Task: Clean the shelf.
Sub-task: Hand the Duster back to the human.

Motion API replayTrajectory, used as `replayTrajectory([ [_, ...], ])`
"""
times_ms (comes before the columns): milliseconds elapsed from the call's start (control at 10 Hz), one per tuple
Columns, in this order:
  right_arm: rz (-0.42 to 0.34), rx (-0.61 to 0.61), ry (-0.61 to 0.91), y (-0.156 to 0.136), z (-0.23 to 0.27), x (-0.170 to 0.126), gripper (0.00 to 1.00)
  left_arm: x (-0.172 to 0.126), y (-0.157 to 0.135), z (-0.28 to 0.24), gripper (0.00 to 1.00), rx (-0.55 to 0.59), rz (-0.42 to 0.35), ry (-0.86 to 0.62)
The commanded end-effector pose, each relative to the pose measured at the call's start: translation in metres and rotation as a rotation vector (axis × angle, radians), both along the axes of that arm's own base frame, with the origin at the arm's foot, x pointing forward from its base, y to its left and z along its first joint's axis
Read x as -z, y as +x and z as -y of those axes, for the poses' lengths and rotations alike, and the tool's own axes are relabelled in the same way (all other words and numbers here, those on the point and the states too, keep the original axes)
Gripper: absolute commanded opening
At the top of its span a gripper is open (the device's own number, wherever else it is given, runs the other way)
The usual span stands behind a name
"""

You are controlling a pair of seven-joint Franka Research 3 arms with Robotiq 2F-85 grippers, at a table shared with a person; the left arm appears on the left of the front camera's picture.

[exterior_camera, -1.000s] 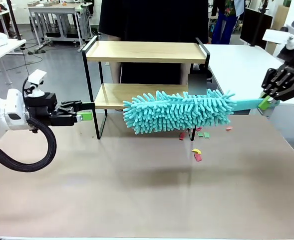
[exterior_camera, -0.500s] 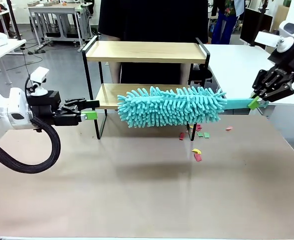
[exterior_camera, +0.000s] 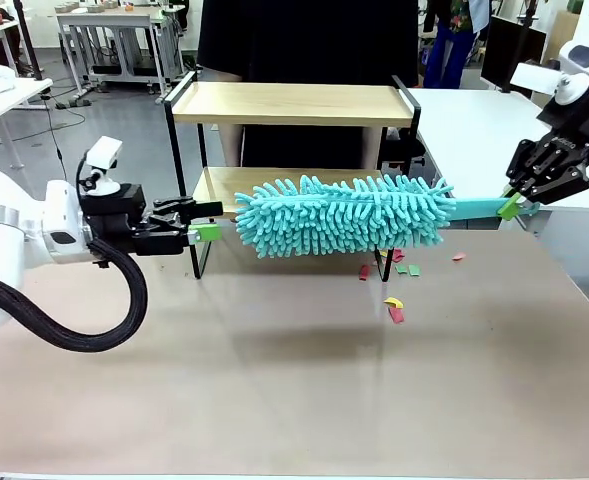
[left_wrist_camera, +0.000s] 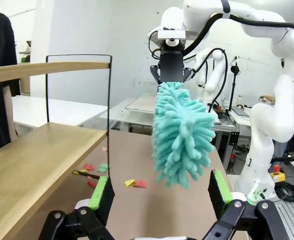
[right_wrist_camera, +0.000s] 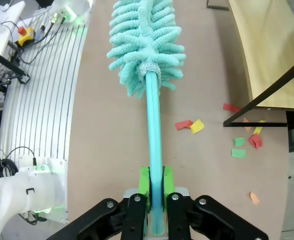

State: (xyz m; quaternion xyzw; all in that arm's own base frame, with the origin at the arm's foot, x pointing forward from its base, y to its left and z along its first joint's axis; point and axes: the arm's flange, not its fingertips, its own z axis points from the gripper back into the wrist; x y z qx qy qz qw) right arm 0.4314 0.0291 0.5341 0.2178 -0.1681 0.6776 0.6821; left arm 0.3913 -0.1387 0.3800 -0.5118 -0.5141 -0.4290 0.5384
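Room: workshop with white tables and metal racks behind; a person in black stands at the far side of the tan table (exterior_camera: 274, 400).
Front, shelf: the shelf (exterior_camera: 292, 104) stands at the far middle of the table, two light boards in a black frame.
Front, duster: a teal duster (exterior_camera: 344, 214) lies level in front of the lower board, its handle running to the picture's right.
Front, right gripper: the right gripper (exterior_camera: 514, 206) is clamped on the handle's end, off the table's right edge.
Front, left gripper: the left gripper (exterior_camera: 206, 222) has its fingers spread, just at the shelf's left end, near the duster's tip.
Front, scraps: coloured paper scraps (exterior_camera: 394, 308) lie on the table below the shelf's right leg.
Left wrist: green pads (left_wrist_camera: 100, 192) stand wide apart; the lower board sits to the left, the duster head hangs ahead with the other arm behind it.
Right wrist: green pads (right_wrist_camera: 145, 181) pinch the teal handle; the shelf's board and leg lie at upper right, scraps beside them.
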Motion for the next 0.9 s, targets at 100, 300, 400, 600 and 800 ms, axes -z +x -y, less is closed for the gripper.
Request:
replayTrajectory([
  [100, 0.003, -0.008, -0.009, -0.003, 0.002, -0.003, 0.13, -0.004, -0.012, 0.022, 1.00, 0.049, 0.002, -0.013],
  [300, 0.003, -0.008, -0.009, -0.003, 0.002, -0.003, 0.13, -0.005, -0.016, 0.036, 1.00, 0.090, -0.008, -0.018],
  [400, 0.003, -0.008, -0.009, -0.003, 0.002, -0.003, 0.13, -0.007, -0.016, 0.044, 1.00, 0.102, -0.005, -0.018],
  [600, 0.003, -0.008, -0.009, -0.003, 0.002, -0.003, 0.13, -0.012, -0.018, 0.062, 1.00, 0.140, -0.004, -0.032],
  [800, 0.003, -0.008, -0.009, -0.003, 0.002, -0.003, 0.13, -0.014, -0.014, 0.075, 1.00, 0.139, -0.002, -0.032],
])
